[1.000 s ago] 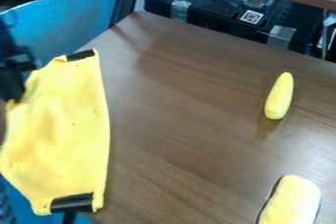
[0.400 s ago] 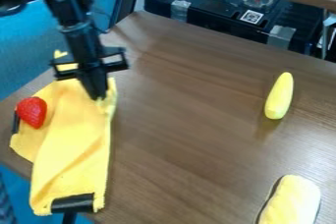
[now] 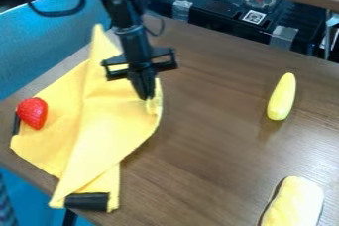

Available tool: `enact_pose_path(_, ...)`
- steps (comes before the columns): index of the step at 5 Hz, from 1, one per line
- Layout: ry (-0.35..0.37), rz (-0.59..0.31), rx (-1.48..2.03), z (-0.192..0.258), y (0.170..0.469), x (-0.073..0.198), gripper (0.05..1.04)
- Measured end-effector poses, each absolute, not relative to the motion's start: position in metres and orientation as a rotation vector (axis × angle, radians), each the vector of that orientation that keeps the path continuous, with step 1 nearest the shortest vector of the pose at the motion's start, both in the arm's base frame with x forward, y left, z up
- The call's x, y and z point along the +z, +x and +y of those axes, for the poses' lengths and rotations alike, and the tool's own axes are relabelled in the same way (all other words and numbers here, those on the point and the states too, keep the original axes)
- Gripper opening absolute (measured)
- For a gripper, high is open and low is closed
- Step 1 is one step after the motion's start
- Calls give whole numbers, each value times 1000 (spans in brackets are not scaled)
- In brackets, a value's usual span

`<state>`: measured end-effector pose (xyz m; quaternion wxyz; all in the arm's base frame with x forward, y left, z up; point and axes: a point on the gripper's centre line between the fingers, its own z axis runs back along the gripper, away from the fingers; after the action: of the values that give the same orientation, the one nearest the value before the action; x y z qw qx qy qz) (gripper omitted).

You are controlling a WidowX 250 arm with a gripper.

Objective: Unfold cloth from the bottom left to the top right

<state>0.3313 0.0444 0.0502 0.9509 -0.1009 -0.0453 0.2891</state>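
My gripper (image 3: 147, 96) hangs over the left-centre of the table, pointing down, shut on the right edge of the yellow cloth (image 3: 99, 126). The cloth lies over the table's left part, with a raised fold running from its upper point down to the bottom. Black tape (image 3: 87, 201) shows at its lower end, and another dark strip lies at its left edge, next to a red strawberry (image 3: 31, 112) resting on the cloth's left side.
On the right of the brown table (image 3: 205, 136) stands a slim yellow object (image 3: 282, 96). A thicker pale yellow object (image 3: 294, 203) lies at the lower right. Behind the far edge is a black box (image 3: 232, 14) with tape on it.
The gripper has moved right from the left edge, drawing the cloth's edge along with it. The strawberry and the cloth's left part have come into view, and the upper tape is now hidden.
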Motion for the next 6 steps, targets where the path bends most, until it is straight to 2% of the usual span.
enact_pose_path(2, -247, -95, 579, -4, 369, 51, 51)
enact_pose_path(3, -274, -108, 585, -19, 386, 55, 51)
enact_pose_path(5, -277, -118, 604, -32, 408, 44, 67)
enact_pose_path(6, -265, -136, 593, -32, 414, 47, 198)
